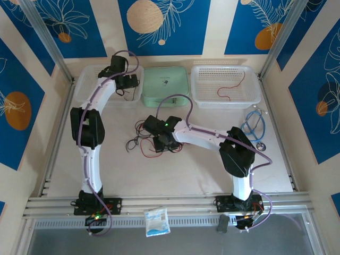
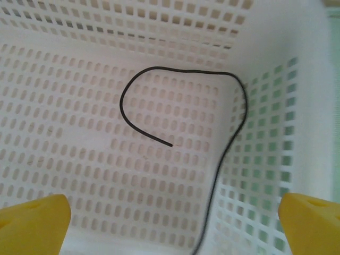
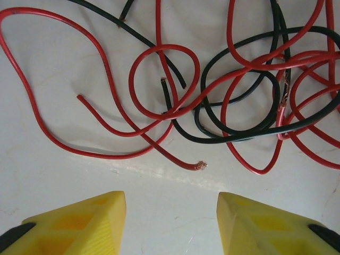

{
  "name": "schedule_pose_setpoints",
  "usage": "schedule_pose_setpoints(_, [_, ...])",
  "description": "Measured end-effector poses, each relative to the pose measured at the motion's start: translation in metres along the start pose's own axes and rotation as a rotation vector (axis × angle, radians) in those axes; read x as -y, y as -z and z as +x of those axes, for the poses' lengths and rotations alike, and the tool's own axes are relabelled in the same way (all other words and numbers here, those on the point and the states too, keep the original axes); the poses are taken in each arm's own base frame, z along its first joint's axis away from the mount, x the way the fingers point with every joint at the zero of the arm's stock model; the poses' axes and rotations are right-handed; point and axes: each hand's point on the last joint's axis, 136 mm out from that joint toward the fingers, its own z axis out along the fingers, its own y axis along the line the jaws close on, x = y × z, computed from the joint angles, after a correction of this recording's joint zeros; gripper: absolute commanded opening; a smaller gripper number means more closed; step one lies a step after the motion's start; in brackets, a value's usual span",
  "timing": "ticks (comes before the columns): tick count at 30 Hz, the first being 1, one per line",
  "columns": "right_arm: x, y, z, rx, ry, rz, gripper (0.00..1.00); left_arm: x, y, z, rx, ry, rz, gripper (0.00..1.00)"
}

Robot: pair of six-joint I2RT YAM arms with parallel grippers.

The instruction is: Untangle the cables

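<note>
the table (image 1: 175, 175) is pale and carries everything, and both arms reach over it from the near edge. at the far side stand three containers in a row: a white perforated basket (image 1: 85, 79) on the left, a pale green box (image 1: 164, 85) in the middle and a second white basket (image 1: 204, 79) on the right. the left end effector (image 1: 127, 84) hangs over the left basket (image 2: 79, 64), and in the left wrist view its yellow fingers (image 2: 34, 223) stand very wide, at the two lower corners, gripping nothing (image 2: 172, 226). the right end effector (image 1: 159, 141) is at the middle of the table, and its fingers (image 3: 79, 223) are moderately apart with only bare table between them (image 3: 170, 223). just in front of it lies the tangle of cables (image 1: 151, 144), where red cables (image 3: 108, 69) and black cables (image 3: 212, 141) cross and loop through each other. a light blue stethoscope lies near the right edge of the table. one black cable (image 2: 180, 69) lies loose on the bottom of the left basket, curled, with one end free. one red cable (image 1: 236, 85) lies alone in the right basket. a small white packet (image 1: 158, 220) lies between the bases of the arms.
</note>
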Motion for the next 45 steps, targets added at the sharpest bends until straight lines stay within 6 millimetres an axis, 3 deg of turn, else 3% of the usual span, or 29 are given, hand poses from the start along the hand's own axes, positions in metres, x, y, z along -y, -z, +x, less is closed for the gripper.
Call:
schedule_pose_setpoints(10, [0.004, -0.004, -0.007, 0.011, -0.036, -0.005, 0.45, 0.01, 0.107, -0.053, 0.194, -0.017, 0.095, 1.0])
schedule_pose_setpoints(15, [0.007, -0.014, -0.01, 0.007, -0.06, -0.006, 0.43, 0.008, 0.135, -0.057, 0.236, -0.019, 0.107, 1.0])
schedule_pose_setpoints(22, [0.005, -0.026, -0.013, -0.004, -0.073, -0.02, 0.35, 0.002, 0.145, -0.027, 0.192, -0.025, 0.12, 1.0])
schedule_pose_setpoints(28, [0.0, -0.027, -0.015, -0.005, -0.077, -0.048, 0.21, -0.007, 0.183, -0.008, 0.217, -0.02, 0.135, 1.0])
schedule_pose_setpoints(32, [-0.002, -0.028, -0.013, -0.013, -0.08, -0.059, 0.0, -0.012, 0.21, 0.001, 0.247, -0.006, 0.153, 1.0])
schedule_pose_setpoints(36, [-0.004, -0.026, -0.012, -0.018, -0.085, -0.076, 0.0, -0.013, 0.221, 0.022, 0.234, 0.021, 0.18, 1.0])
schedule_pose_setpoints(40, [-0.005, -0.007, -0.017, 0.009, -0.082, -0.108, 0.0, -0.006, 0.216, 0.062, 0.163, 0.026, 0.214, 1.0])
schedule_pose_setpoints(45, [-0.008, 0.054, -0.037, 0.115, -0.082, -0.224, 0.0, 0.019, 0.201, 0.125, 0.035, -0.032, 0.267, 0.96])
